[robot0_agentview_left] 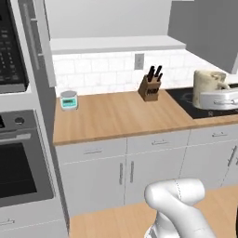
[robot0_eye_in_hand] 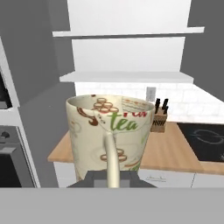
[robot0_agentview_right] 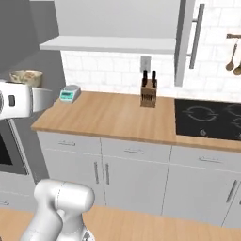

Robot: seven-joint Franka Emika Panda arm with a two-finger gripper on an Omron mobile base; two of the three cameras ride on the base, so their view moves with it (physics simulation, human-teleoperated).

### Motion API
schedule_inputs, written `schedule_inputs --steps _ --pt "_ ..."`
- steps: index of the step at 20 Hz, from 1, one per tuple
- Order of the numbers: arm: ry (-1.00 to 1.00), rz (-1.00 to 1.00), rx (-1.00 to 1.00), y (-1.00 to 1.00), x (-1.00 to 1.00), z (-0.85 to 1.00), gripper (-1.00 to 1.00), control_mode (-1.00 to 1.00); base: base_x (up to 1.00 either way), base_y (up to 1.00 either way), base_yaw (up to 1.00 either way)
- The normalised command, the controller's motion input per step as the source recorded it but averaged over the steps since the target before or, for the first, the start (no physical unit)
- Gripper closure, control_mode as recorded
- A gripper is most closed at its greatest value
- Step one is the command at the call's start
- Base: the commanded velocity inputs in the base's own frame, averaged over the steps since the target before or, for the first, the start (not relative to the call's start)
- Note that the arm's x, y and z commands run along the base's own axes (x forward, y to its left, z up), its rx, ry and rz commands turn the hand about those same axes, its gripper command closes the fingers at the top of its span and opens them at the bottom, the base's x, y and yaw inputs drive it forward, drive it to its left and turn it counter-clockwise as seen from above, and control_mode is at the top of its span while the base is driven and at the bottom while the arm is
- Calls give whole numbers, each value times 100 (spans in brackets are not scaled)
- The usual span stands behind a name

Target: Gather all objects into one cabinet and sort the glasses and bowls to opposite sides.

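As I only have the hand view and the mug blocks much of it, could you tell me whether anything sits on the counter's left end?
Observer: Yes, hidden for you behind the mug, a small teal scale stands there, near the oven column.
Operator: Where is the cabinet door's handle?
Observer: The open door carries a long vertical bar handle, above the cooktop's left end.
Operator: Anything further right?
Observer: Wooden utensils hang on the wall.
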Motion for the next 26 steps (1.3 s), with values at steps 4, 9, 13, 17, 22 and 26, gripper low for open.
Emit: schedule_inputs --steps 4,9,13,17,22,26 --pt "0 0 0 0 0 0 100 100 -4 -95 20" --pt "0 0 0 0 0 0 100 100 -16 -100 16" --pt "0 0 0 0 0 0 100 100 -15 -100 12" --pt "0 0 0 0 0 0 100 100 0 -100 9" --pt "0 0 0 0 0 0 100 100 0 -100 1" --pt "0 0 0 0 0 0 100 100 0 -100 0"
